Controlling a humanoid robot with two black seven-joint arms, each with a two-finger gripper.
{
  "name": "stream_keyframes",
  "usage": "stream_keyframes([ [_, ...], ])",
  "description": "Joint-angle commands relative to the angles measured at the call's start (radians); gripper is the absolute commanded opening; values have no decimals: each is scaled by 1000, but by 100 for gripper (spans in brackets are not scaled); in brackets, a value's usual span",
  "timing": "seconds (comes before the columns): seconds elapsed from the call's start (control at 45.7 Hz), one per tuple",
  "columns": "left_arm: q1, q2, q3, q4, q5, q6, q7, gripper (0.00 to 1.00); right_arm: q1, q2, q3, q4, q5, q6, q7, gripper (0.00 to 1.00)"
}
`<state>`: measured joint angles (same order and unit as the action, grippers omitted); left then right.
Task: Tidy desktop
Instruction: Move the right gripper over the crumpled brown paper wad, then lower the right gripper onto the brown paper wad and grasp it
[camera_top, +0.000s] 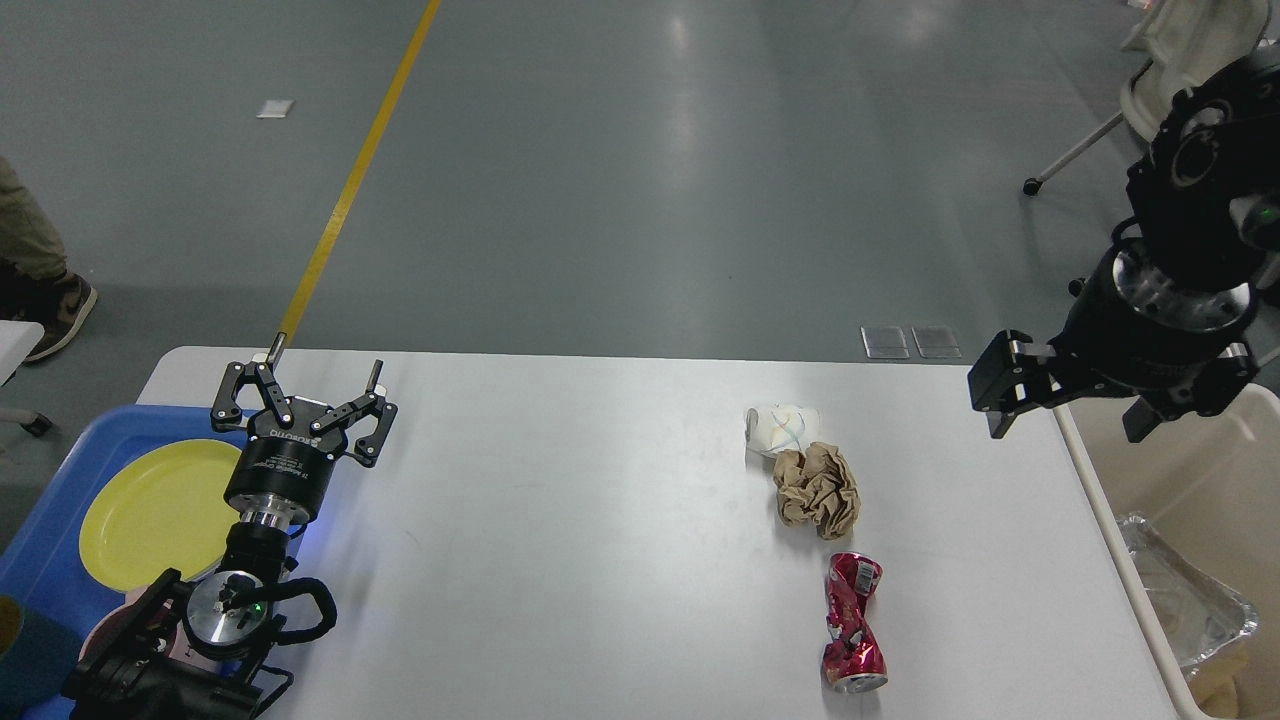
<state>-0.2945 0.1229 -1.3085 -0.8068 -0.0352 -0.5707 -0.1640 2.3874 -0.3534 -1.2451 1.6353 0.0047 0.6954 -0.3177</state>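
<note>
desktop (560, 560): white tabletop with rounded corners, fills the lower half of the head view, grey floor beyond its far edge.
left gripper (322, 378): over the left end of the desktop, beside the blue tray; fingers spread wide apart, nothing between them.
right gripper (1003, 385): at the right edge of the desktop, raised, pointing down; seen dark and side-on, fingers can't be told apart, so open or closed can't be read.
blue tray (45, 545): on the left end of the desktop, partly under the left arm.
yellow plate (155, 512): round, lying flat in the blue tray, just left of the left arm.
white cup (783, 428): crumpled, on its side, right of desktop centre, touching the brown paper in front of it.
brown paper (818, 488): crumpled ball, just nearer than the white cup.
red can (853, 622): crushed, lying lengthwise, nearer than the brown paper, small gap between them.
beige bin (1200, 470): just off the right edge of the desktop, below the right arm.
foil container (1190, 600): crumpled silver, lying inside the beige bin.
yellow line (360, 170): runs across the floor from the top down to the far-left corner of the desktop.
</note>
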Motion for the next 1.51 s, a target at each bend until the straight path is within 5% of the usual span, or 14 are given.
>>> stream_keyframes([
  [0.0,0,0,0,0,0,0,0,96,88,5,21,95,1,-2,8,100],
  [0.416,0,0,0,0,0,0,0,96,101,40,32,74,1,-17,8,100],
  [0.635,0,0,0,0,0,0,1,96,-42,28,79,-3,0,-131,5,100],
  [0.876,0,1,0,0,0,0,0,96,-374,59,199,-279,1,-218,-3,100],
  [1.16,0,0,0,0,0,0,0,96,-809,235,300,-719,-2,-221,-3,100],
  [1.489,0,0,0,0,0,0,0,96,-1103,381,363,-1086,-17,-263,-1,100],
])
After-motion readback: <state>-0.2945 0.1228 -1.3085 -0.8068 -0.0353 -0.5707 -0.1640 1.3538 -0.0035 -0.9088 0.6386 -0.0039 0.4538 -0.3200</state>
